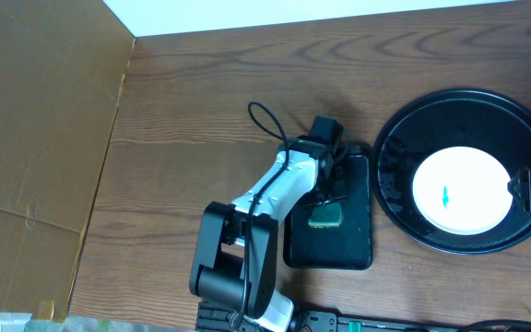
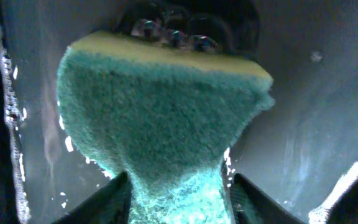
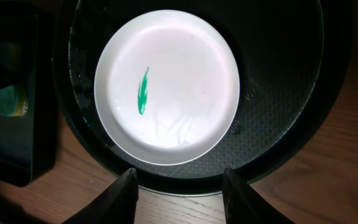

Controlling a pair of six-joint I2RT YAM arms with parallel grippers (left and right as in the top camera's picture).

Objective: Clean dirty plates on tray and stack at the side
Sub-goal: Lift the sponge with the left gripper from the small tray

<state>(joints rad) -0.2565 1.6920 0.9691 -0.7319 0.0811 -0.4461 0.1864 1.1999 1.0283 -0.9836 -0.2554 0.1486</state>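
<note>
One white plate (image 1: 459,191) with a teal smear in its middle lies in the round black tray (image 1: 404,138) at the right; it also shows in the right wrist view (image 3: 185,81). I see only this one plate. My right gripper (image 3: 179,190) is open and empty, over the tray's rim (image 3: 278,149) beside the plate. My left gripper (image 2: 178,199) is shut on a green and yellow sponge (image 2: 160,118), held inside a black rectangular container (image 1: 358,244); the sponge also shows in the overhead view (image 1: 324,217).
A cardboard sheet (image 1: 35,138) covers the table's left side. The black container with the sponge shows at the left in the right wrist view (image 3: 11,93). Bare wood lies between the cardboard and the left arm (image 1: 265,198).
</note>
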